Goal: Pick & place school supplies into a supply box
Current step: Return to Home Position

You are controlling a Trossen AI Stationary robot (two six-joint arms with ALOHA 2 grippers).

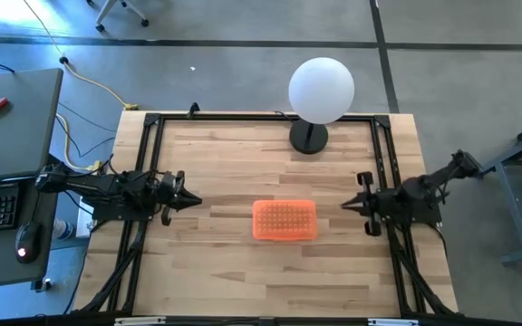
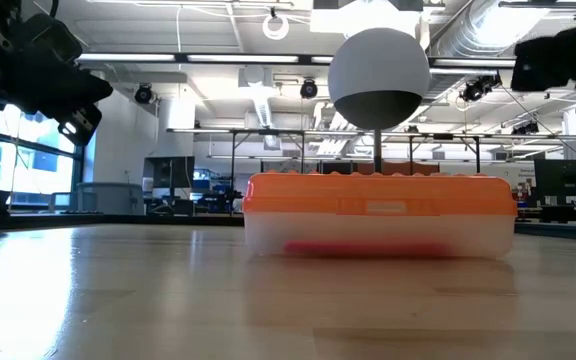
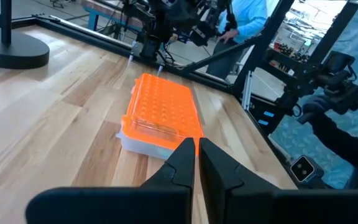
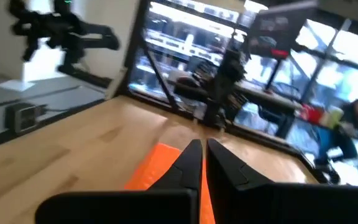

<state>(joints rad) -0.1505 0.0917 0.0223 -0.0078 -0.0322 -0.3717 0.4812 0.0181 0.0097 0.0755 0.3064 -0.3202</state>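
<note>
**Going home without bumping the box**

I am thinking the packing is done. The box is sitting shut in the middle of the bench, with its orange lid lying flat on top. Through the clear side I am seeing a pink-red thing lying inside. I am not able to tell what else is in there. Nothing else from the job is lying loose on the bench.

My left claw is hanging over the bench on the left of the box, near it but not touching. My right claw is hanging on the other side, also apart from it. Both are pointing at the box. In my wrist views the fingers of each claw are pressing almost together, with only a thin line between them. They are holding nothing.

So the job now, I am guessing, is taking both arms home. To do it well, I am planning to lift up first and then slide away. That way no finger is catching the lid and popping it open. I am wanting each arm going straight back to its own side.

The white ball lamp is standing at the back of the bench, well behind the box. I am planning to go nowhere near it. Closed claws are thin and safe for the trip, and I am choosing slow and smooth.
</note>
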